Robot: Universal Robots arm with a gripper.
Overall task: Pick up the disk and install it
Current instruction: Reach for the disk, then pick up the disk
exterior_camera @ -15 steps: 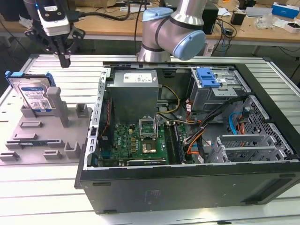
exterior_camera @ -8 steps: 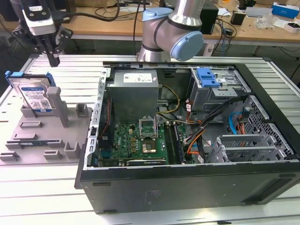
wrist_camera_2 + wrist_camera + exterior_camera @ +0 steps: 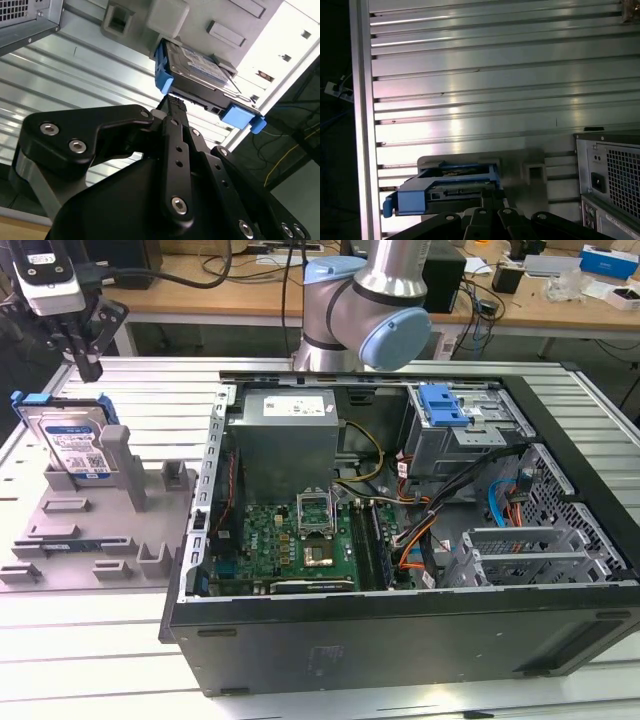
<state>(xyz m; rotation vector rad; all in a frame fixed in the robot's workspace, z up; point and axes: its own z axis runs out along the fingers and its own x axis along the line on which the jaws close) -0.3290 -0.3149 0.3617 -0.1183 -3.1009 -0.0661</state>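
Note:
The disk [image 3: 72, 440] is a silver drive with a white-and-blue label in a bright blue bracket. It stands on edge in a grey holder [image 3: 115, 540] at the exterior view's left. My gripper [image 3: 90, 368] hangs just above the disk's upper edge, a little apart from it, shut with nothing between its fingers. In the second wrist view the black fingertips [image 3: 173, 104] point at the disk's [image 3: 200, 67] blue-framed edge. The first wrist view shows the disk [image 3: 445, 187] just beyond the gripper's black links [image 3: 485, 217].
An open computer case [image 3: 400, 640] lies to the holder's right in the exterior view, with a motherboard [image 3: 300, 535], a grey power-supply box [image 3: 285, 440] and a drive bay carrying a blue latch [image 3: 445, 405]. The ribbed aluminium table [image 3: 150, 380] runs under everything. Cables and desks lie behind.

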